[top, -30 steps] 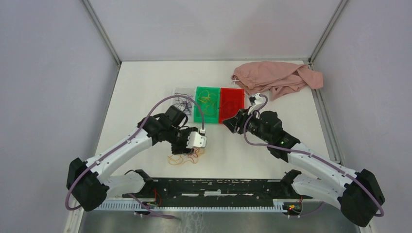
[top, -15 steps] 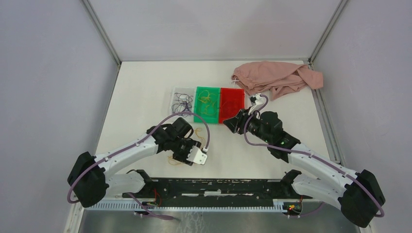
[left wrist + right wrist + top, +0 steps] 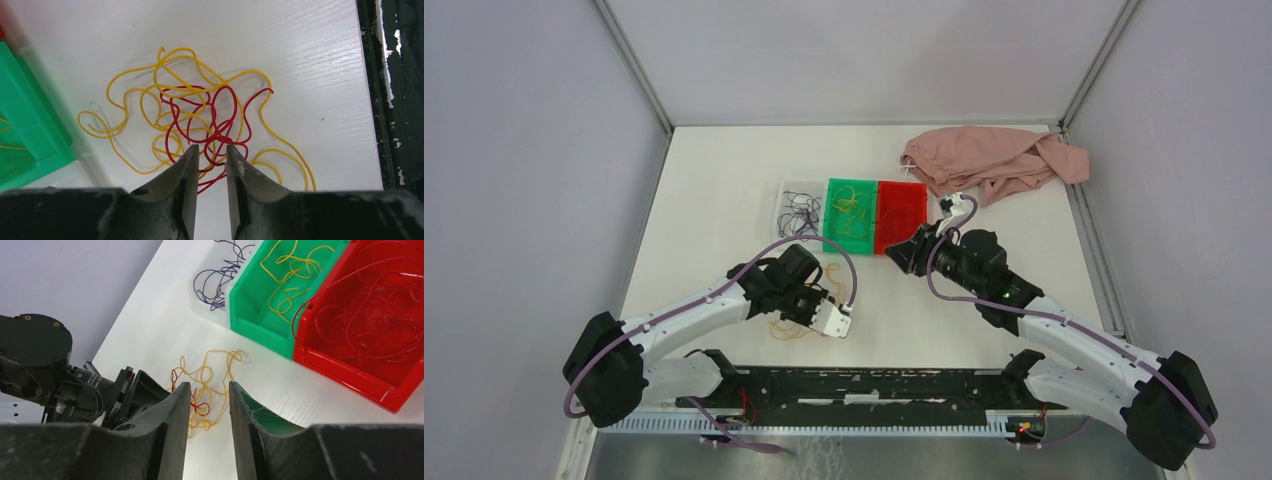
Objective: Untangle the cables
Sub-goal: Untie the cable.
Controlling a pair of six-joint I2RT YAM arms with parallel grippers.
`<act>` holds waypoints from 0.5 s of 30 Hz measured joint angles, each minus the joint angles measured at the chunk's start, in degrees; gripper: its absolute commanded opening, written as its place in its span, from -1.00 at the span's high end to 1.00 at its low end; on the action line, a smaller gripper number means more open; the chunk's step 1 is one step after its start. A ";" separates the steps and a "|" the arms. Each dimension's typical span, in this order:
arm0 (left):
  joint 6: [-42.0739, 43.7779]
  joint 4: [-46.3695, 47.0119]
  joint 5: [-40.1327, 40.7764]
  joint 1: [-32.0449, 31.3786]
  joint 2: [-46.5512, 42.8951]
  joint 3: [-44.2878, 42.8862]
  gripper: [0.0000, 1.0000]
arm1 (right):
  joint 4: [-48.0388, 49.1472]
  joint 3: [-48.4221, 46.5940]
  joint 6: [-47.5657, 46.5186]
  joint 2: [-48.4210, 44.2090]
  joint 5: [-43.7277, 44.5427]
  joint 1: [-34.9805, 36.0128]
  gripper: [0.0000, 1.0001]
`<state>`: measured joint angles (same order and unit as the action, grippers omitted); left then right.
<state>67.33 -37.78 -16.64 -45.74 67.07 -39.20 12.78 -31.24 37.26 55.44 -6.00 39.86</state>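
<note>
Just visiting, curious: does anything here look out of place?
Yellow and red cables lie tangled outside the bins; a crumpled pink cloth at the far right corner seems unrelated to them.

Left arm (image 3: 689, 305) reaches fwd & right from its near-left base, lying low, wrist bent down. Left gripper (image 3: 212, 150) points downward, jaws only a narrow gap apart. Right arm (image 3: 1064, 325) stretches fwd & left from near-right base twd the middle. Right gripper (image 3: 210, 386) aims left & tilted down, jaws slightly parted, approx parallel.
</note>
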 measured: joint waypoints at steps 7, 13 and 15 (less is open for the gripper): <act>-0.04 -0.48 -0.52 0.00 0.00 -0.15 0.94 | -0.28 0.00 0.02 -0.44 0.04 0.00 0.20; -5.92 -4.83 -3.96 0.00 -2.25 -6.25 0.94 | 0.26 0.00 0.94 -0.61 -0.26 0.00 -0.09; -10.34 -5.68 -6.51 0.02 -4.31 -10.05 0.94 | 1.11 0.00 1.46 -0.48 -1.05 0.00 -0.16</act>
<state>56.99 -43.46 -23.16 -45.71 62.76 -49.25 13.89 -31.24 38.72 54.96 -7.05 39.86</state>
